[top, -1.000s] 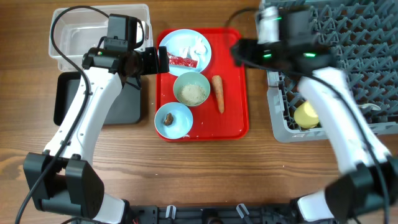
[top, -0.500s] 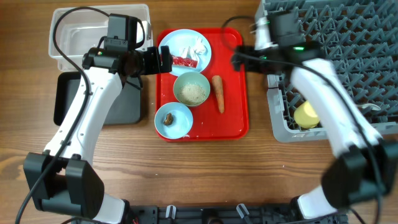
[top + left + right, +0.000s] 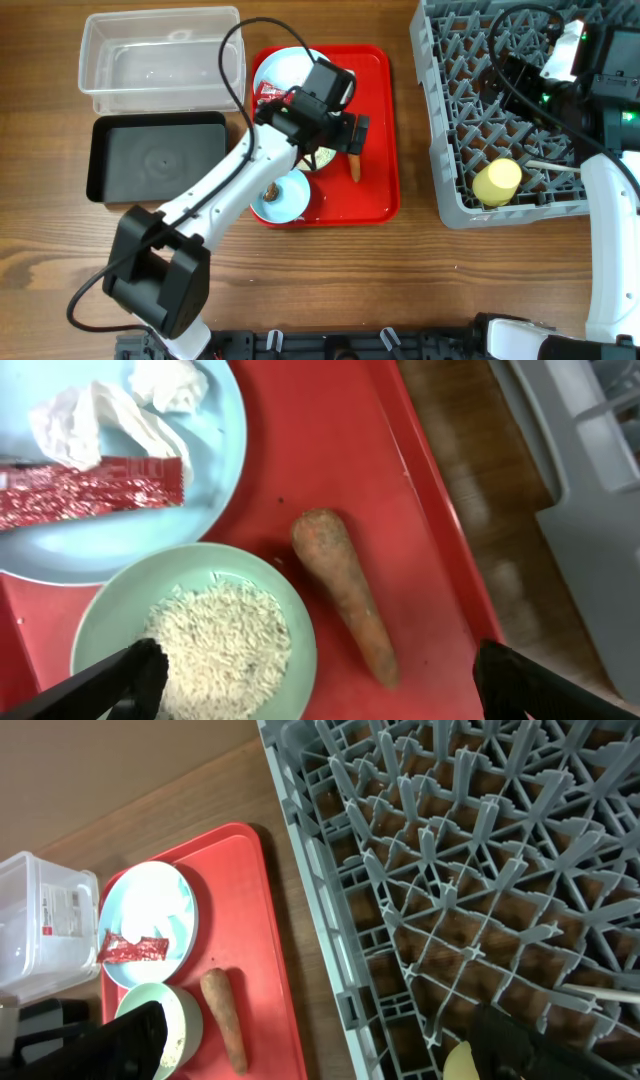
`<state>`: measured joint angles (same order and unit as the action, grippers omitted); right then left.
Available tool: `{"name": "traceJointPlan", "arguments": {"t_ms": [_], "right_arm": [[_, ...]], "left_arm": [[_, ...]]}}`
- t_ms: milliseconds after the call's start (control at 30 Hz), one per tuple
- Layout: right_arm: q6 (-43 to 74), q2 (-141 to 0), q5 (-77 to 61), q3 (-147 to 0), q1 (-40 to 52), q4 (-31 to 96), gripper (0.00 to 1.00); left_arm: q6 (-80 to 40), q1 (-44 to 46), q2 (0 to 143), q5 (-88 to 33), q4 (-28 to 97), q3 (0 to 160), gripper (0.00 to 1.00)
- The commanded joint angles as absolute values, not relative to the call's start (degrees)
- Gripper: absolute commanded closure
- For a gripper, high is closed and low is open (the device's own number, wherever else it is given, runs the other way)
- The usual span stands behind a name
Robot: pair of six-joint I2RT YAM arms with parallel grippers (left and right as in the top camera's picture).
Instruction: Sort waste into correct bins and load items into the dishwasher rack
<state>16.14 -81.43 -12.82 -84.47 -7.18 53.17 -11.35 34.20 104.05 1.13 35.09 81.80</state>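
Observation:
My left gripper point(image 3: 320, 682) is open and empty above the red tray, straddling the orange carrot point(image 3: 345, 595) and the pale bowl of white rice point(image 3: 215, 640). In the overhead view the left gripper point(image 3: 343, 137) hides most of that bowl. The blue plate point(image 3: 215, 510) holds the red wrapper point(image 3: 85, 490) and white tissue point(image 3: 95, 420). A second blue bowl point(image 3: 290, 205) holds the brown scrap point(image 3: 271, 189). My right gripper point(image 3: 315, 1042) is open and empty, high over the grey rack point(image 3: 470, 100). The yellow cup point(image 3: 497, 180) and white spoon point(image 3: 555, 166) lie in the rack.
The clear tub point(image 3: 160, 55) and the black tub point(image 3: 155, 160) stand at the far left, both without contents. The red tray point(image 3: 378, 195) sits between the tubs and the rack. Bare wood runs along the front.
My left arm has swung right, from the plate's left edge to over the rice bowl and carrot. My right arm has drawn back from the tray's right edge to over the rack.

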Motion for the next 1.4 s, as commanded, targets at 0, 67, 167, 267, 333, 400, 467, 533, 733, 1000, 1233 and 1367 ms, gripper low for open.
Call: {"name": "traceJointPlan", "arguments": {"t_ms": [0, 67, 167, 267, 333, 400, 467, 533, 733, 1000, 1233, 1367], "right_arm": [[14.98, -80.77, -12.49, -84.44, -7.25, 53.17, 0.02], [14.98, -80.79, -12.51, -84.44, -7.2, 53.23, 0.02], [14.98, -80.79, -12.51, -84.4, -7.2, 53.19, 0.02], [14.96, -80.79, -12.51, -84.4, -7.2, 53.3, 0.02], [15.0, -80.79, -12.49, -84.4, -7.2, 53.76, 0.02], [15.0, -80.79, -12.51, -84.4, -7.2, 54.22, 0.02], [15.03, -80.79, -12.49, -84.4, -7.2, 54.74, 0.02], [15.0, -80.79, -12.47, -84.4, -7.2, 55.16, 0.02], [15.0, -80.79, -12.49, -84.4, -7.2, 55.35, 0.02], [15.16, -80.79, -12.51, -84.4, -7.2, 55.42, 0.02], [15.03, -80.79, -12.49, -84.4, -7.2, 56.23, 0.02], [15.03, -80.79, -12.49, -84.4, -7.2, 56.25, 0.02]], "left_arm": [[-7.16, 34.35, 105.67, 4.82, 33.5, 81.78, 0.05], [-6.2, 34.15, 105.95, 5.28, 31.29, 81.78, 0.08], [-6.17, 32.18, 107.37, 5.93, 23.97, 81.78, 0.08], [-7.38, 28.01, 111.46, 5.89, 13.93, 81.87, 0.06], [-11.38, 25.12, 115.85, 5.87, 10.85, 83.64, 0.04], [-15.44, 23.77, 119.0, 5.91, 10.87, 85.06, 0.04], [-18.92, 23.27, 120.84, 6.55, 11.11, 85.1, 0.04], [-21.65, 23.29, 121.86, 8.51, 11.29, 85.1, 0.04], [-21.89, 23.22, 124.4, 8.71, 10.41, 85.1, 0.07], [-21.87, 23.22, 126.04, 8.67, 8.03, 85.1, 0.76], [-21.43, 23.11, 122.76, 8.69, 7.01, 85.19, 0.96], [-21.23, 22.46, 114.65, 9.26, 7.62, 85.19, 0.96]]}}
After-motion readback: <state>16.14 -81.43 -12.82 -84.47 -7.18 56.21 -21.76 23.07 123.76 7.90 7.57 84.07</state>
